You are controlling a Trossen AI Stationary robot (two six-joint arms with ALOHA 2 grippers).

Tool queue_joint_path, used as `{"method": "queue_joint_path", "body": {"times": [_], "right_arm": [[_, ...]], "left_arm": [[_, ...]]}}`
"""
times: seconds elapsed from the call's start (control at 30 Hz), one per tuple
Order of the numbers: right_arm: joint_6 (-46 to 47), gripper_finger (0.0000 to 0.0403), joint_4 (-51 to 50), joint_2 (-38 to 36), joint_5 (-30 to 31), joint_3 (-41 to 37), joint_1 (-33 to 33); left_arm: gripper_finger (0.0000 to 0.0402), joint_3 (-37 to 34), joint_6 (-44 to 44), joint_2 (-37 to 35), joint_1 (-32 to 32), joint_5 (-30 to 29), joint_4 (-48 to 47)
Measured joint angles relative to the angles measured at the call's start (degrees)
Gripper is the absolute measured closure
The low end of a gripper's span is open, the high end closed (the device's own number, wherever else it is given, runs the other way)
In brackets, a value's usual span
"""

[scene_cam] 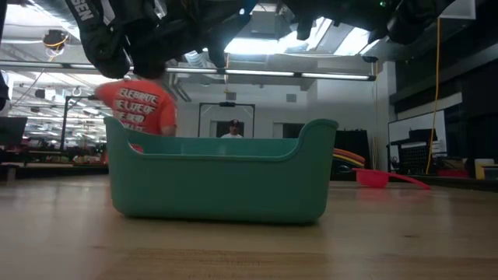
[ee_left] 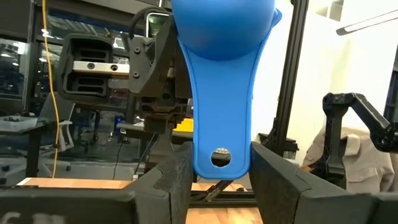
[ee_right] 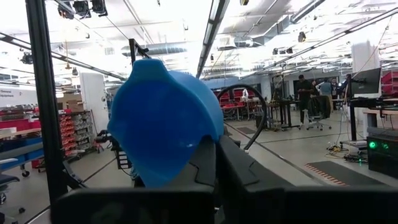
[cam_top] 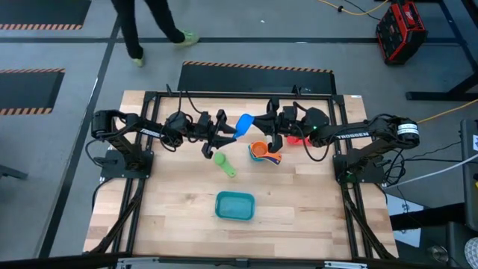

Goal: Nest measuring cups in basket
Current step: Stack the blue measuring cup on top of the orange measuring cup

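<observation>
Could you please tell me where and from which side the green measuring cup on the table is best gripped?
Probably by its flat handle, coming straight down from above and closing across its narrow width. The green cup lies alone on the table, with its handle pointing toward the basket and clear of the stacked cups.

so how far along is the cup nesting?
Early. Basket is empty. A partial stack with orange cup sits mid-table. Both end effectors, left and right, hold the blue cup aloft. Green cup and red cup lie loose.
</observation>
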Motion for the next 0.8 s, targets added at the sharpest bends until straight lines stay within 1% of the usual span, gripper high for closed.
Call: {"method": "queue_joint_path", "body": {"times": [0.1,0.23,0.5,0.6,0.8], "right_arm": [[-0.66,0.0401,0.56,-0.40,-0.03,0.00,0.00],[-3.03,0.0401,1.46,-1.90,0.08,0.03,-0.04],[-3.44,0.0402,-0.46,-5.21,-0.01,0.04,-0.77],[-3.19,0.0402,-6.77,-8.60,-0.02,0.04,-2.30],[1.58,0.0402,-28.53,-17.21,-0.11,0.26,-5.78]], "left_arm": [[0.0249,0.11,-1.68,0.00,-0.02,-1.24,-1.03],[0.0233,0.11,-3.16,0.02,-0.04,-1.18,-4.12],[0.0228,0.09,-2.70,0.02,-0.02,-1.09,-7.66],[0.0228,0.09,-2.65,0.02,-0.04,-0.35,-9.56],[0.0231,0.04,-2.45,0.02,-0.02,-0.30,-17.19]]}}
